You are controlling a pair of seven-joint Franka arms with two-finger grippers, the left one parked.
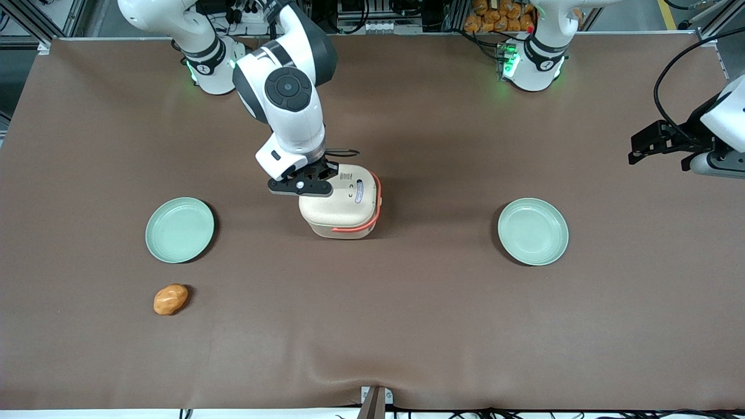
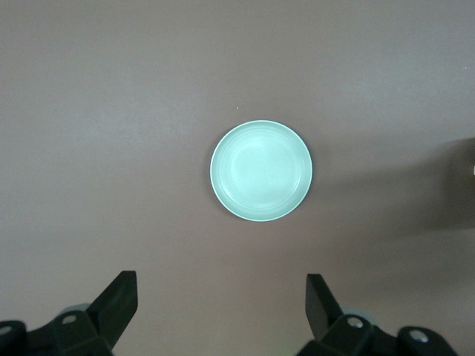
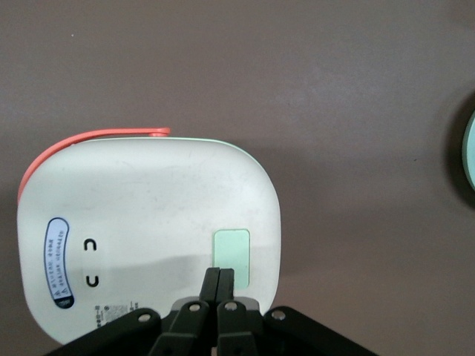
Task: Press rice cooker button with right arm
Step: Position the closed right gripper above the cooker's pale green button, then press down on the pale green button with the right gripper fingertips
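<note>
i have the claw [image 3: 220, 280] down over the cooker [image 1: 343, 203], near the middle of the table [image 1: 407, 326]. from the wrist camera its two fingers [image 3: 211, 285] are pressed together with no gap, holding nothing, and their tips sit at the edge of the pale green button [image 3: 231, 248] on the cream lid. whether the tips actually touch the button i cannot tell. the lid is down. the orange handle [image 3: 82, 141] curves round the lid's edge away from the claw, and a thin green rim shows beside it. on the lid, further from the claw than the button, i see two small dark marks and an oval label [image 3: 56, 261] with print too small to read.

in the front view the arm [image 1: 288, 99] leans down from its base and the claw [image 1: 302, 185] covers the cooker's top edge on the working arm's side.

from the claw, one green plate [image 1: 179, 229] lies toward the working arm's end of the table and a little nearer the front camera. a small orange-brown lump [image 1: 170, 299] lies nearer the camera again, just past that plate. a second plate [image 1: 532, 231] lies well away from the claw toward the parked arm's end; the left wrist camera looks straight down on it [image 2: 260, 170].
</note>
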